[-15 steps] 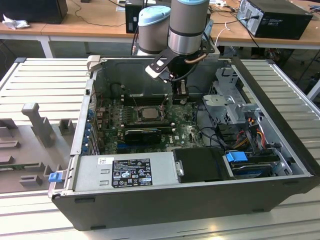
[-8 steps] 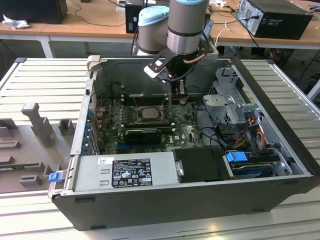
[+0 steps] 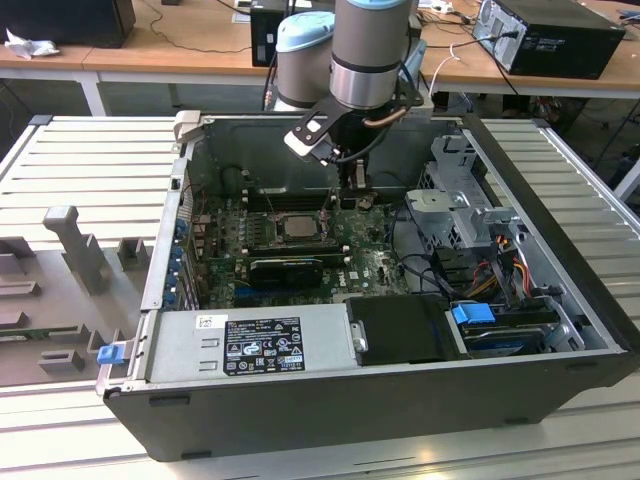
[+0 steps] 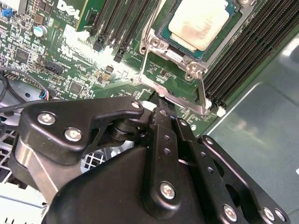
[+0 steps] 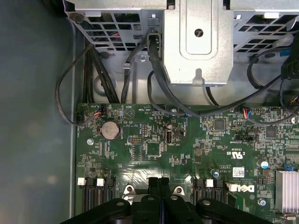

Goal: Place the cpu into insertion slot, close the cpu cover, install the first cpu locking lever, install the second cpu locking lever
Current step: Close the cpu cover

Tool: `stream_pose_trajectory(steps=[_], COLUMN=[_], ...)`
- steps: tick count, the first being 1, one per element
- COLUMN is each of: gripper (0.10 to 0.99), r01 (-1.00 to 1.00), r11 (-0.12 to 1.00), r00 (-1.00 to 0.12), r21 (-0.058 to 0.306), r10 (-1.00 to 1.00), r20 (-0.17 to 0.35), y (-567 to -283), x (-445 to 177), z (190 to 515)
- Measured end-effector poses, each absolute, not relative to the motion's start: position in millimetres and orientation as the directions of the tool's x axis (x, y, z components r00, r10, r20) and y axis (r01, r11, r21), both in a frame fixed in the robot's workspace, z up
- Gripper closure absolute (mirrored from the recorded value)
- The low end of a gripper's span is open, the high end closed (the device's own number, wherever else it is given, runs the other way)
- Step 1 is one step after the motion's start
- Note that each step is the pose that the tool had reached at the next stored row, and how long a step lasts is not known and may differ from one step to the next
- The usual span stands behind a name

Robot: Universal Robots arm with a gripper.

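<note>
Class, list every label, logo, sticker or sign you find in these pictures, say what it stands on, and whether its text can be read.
Large label on the grey power supply box: print too small to read.
Small white sticker beside it: too small to read.
White logo on the green board: a brand mark, not quoted.
White board sticker: too small to read.
Triangle sign on the board: a symbol, no words.
</note>
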State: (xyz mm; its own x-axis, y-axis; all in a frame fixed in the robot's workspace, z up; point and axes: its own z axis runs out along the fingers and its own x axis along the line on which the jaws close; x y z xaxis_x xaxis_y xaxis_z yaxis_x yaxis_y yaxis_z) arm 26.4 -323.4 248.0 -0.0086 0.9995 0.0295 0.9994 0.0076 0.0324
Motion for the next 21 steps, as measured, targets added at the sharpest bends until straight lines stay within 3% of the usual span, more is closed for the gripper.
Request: stream_pose_trajectory(steps=[21], gripper=[0.98], r01=[0.999], r11=[0.008], r00=[-0.009], r21=[0.032], r10=[1.0], r20=[0.03], y=[-323.4], x=[9.1], z=[248.0])
